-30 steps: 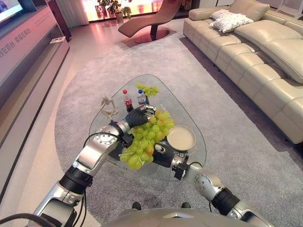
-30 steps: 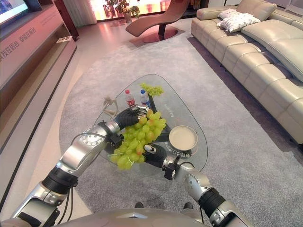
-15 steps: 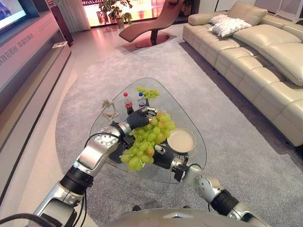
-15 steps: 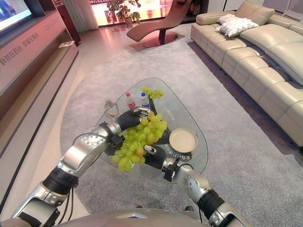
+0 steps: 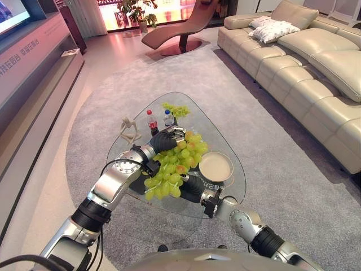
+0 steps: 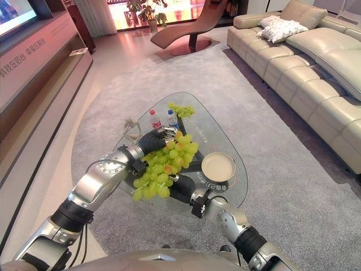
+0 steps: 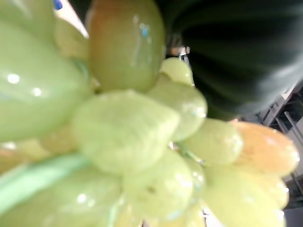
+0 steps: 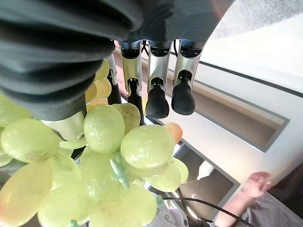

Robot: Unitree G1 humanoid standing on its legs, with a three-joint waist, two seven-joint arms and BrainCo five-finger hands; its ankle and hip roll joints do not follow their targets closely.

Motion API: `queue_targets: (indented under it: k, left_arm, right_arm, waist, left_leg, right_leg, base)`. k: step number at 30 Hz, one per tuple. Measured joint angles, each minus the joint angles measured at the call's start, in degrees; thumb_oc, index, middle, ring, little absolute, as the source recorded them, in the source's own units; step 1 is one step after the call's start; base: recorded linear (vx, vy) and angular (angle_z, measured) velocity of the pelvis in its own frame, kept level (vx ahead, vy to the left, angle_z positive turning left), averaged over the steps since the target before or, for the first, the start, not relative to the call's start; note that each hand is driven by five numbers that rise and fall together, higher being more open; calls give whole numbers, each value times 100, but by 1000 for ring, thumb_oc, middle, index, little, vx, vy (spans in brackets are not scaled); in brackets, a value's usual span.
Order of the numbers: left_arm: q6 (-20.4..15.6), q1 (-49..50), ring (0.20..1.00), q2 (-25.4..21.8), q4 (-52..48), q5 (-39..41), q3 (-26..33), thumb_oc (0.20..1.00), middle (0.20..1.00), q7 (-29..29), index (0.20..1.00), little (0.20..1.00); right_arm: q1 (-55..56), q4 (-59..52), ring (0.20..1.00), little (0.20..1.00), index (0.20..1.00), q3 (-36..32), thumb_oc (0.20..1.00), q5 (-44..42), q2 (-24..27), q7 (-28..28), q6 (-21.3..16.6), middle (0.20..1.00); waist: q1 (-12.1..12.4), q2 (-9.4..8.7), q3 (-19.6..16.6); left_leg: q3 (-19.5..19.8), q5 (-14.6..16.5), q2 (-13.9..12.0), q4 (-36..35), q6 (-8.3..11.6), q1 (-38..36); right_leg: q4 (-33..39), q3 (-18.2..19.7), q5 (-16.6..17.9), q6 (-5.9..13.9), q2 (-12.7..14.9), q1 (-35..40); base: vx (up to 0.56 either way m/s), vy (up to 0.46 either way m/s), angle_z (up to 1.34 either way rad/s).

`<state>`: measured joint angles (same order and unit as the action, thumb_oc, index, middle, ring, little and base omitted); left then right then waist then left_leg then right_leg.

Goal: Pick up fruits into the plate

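Left eye view gives you a rounded triangular glass coffee table [image 5: 228, 189] standing on a round grey carpet [image 5: 101, 113], with a cream leather sofa [image 5: 304, 73] along the right side of the room, a brown curved lounge chair [image 5: 180, 25] at the far end and a long low media unit [image 5: 34, 73] on the left wall. On the glass you have a round cream plate [image 5: 215, 166] near the right edge, two small clear plastic bottles with red and blue labels [image 5: 151, 120] toward the far side, a small bunch of green grapes [image 5: 176, 108] just beyond them, and a pale figurine [image 5: 130, 130] to their left.

Your left hand [image 5: 162, 140] reaches in over the table with its dark cover above a large bunch of green grapes, some blushed orange [image 5: 174, 164]; its fingers curl on the top of the fruit. Your right hand [image 5: 190, 187] sits under the near end of the same bunch, and in the right wrist view its fingers [image 8: 157, 101] hang fairly straight past the grapes [image 8: 104, 165], not wrapped around them. The big bunch is raised above the glass, just left of the plate and not in it. A person's hand [image 8: 255, 183] shows beyond the fingers in that wrist view.
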<state>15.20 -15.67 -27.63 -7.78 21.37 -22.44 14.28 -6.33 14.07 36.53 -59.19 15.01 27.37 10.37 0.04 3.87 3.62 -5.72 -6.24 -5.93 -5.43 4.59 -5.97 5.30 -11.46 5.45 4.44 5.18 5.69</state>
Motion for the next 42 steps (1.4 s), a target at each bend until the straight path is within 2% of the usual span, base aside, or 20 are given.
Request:
queue_targets:
  k: [10,11,12,13,42]
  left_arm:
    - [1,0,200,1,-2,0,-14,200,200,1,200,200]
    - [0,0,200,1,-2,0,-14,200,200,1,200,200]
    - [2,0,200,1,-2,0,-16,200,200,0,200,200]
    - [2,0,200,3,-2,0,-16,200,200,0,200,200]
    - [100,42,200,220,-2,8,-31,200,200,254,200,200]
  right_arm:
    - [5,-89,200,200,200,21,200,-30,30,-71,68,200]
    - [5,-89,291,291,291,21,291,-30,30,-71,68,291]
    - [5,-89,912,912,912,21,912,-30,30,-68,67,912]
    - [6,-89,1000,1000,1000,22,1000,-30,30,-63,67,1000]
    - [-10,-89,1000,1000,1000,-27,1000,-45,-14,55,43,1000]
  waist:
    - [-5,0,0]
    - [-4,0,0]
    - [-4,0,0]
    - [-4,0,1]
    - [6,-8,7]
  left_leg:
    - [-34,3,-1,0,-5,23]
    - [-34,3,-1,0,-4,23]
    - [-34,4,-1,0,-3,23]
    - [-34,4,-1,0,-3,23]
    - [-22,10,-5,-1,3,27]
  right_leg:
    - [0,10,1,3,0,-36]
    - [1,10,0,2,0,-37]
    - [1,10,0,2,0,-36]
    - [1,10,0,2,0,-36]
    - [23,-1,-2,3,0,-35]
  base:
    - [0,0,0]
    - [0,0,0]
    - [0,0,0]
    - [0,0,0]
    - [0,0,0]
